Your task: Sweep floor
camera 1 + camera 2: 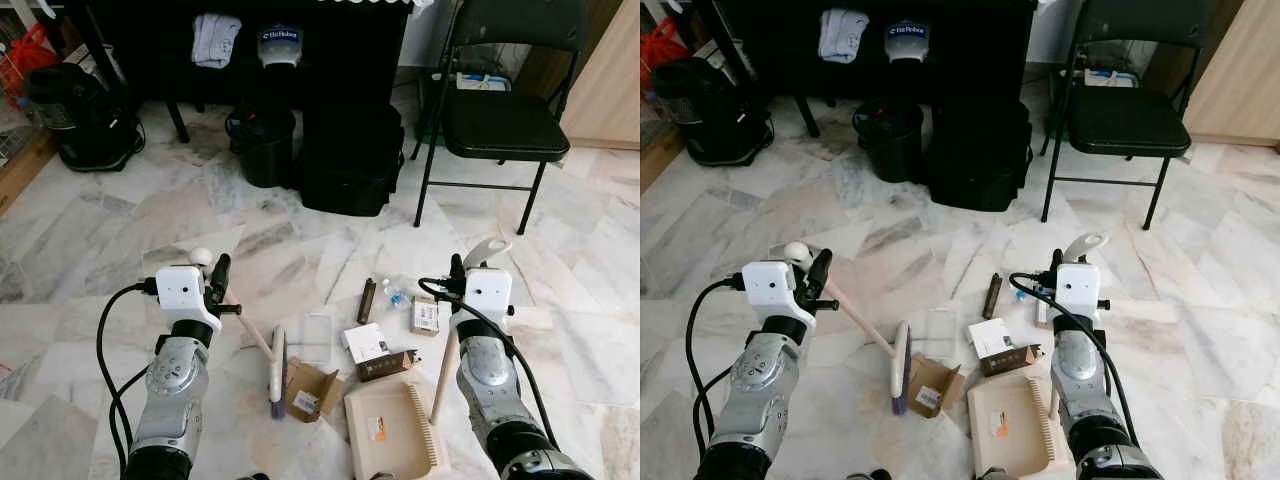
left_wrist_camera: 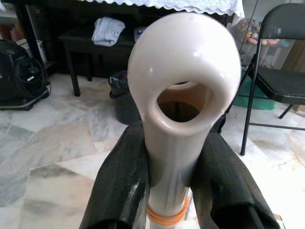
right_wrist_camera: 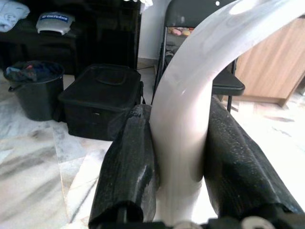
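My left gripper (image 2: 167,191) clamps the broom handle (image 1: 250,335), its bristle head (image 1: 277,372) on the marble floor (image 1: 120,230). My right gripper (image 3: 178,157) clamps the dustpan handle (image 1: 446,375); the dustpan (image 1: 390,430) sits near me. Cardboard boxes (image 1: 310,390) and wrappers (image 1: 395,295) lie unswept between, so I judge sweeping barely begun.

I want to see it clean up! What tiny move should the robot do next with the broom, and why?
Probably push the broom sideways toward the dustpan. The left gripper already clamps the broom's handle and the right gripper holds the dustpan's, and the cardboard box lies right between brush and pan, so a short sweep should nudge it in.
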Robot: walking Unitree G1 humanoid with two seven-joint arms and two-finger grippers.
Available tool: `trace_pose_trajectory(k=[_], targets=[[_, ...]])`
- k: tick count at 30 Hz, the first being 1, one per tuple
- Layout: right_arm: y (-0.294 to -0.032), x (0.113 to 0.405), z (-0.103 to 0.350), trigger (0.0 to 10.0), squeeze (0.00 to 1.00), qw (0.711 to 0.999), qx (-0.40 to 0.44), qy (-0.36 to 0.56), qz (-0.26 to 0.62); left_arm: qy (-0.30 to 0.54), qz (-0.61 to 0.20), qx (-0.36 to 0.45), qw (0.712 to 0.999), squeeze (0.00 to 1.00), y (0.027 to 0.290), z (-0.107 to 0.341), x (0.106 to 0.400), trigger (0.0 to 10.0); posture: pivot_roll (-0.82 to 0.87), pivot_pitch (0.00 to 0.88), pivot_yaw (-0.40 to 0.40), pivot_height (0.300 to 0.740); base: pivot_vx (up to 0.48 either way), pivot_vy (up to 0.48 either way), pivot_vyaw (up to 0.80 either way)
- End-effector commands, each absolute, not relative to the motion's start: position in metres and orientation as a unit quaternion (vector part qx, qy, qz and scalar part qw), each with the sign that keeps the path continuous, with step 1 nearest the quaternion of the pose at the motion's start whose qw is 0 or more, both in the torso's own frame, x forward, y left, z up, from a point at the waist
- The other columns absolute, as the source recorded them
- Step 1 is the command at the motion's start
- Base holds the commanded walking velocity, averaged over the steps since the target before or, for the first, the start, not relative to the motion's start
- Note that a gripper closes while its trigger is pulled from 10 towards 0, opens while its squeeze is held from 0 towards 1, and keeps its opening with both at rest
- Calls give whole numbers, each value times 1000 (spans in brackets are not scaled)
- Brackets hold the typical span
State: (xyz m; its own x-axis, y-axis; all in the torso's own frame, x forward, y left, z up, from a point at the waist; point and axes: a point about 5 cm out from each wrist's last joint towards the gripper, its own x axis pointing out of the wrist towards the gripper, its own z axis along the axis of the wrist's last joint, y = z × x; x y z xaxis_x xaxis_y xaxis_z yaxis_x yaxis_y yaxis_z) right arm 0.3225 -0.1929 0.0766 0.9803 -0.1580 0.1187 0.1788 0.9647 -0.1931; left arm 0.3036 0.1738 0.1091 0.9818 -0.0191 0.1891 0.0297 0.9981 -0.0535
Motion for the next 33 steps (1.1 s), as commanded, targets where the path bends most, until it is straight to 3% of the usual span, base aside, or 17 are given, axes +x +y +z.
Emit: trace_pose_trajectory(k=[1, 14, 21, 33], targets=[[-191, 323, 79, 10000, 0, 988, -120, -63, -74, -106, -10, -35, 994, 0, 174, 112, 301, 10000, -18, 195, -13, 740, 0, 0, 0], [-190, 321, 90, 10000, 0, 973, -188, -108, -75, -116, -3, -74, 990, 0, 171, 118, 302, 10000, -30, 207, -27, 740, 0, 0, 0], [-181, 329, 95, 10000, 0, 990, -87, -96, -49, -112, -22, -92, 989, 0, 166, 119, 303, 10000, -37, 215, -35, 740, 0, 0, 0], [-175, 329, 93, 10000, 0, 994, -69, -84, -22, -96, -46, -155, 982, 0, 166, 118, 305, 10000, -42, 217, -45, 740, 0, 0, 0]])
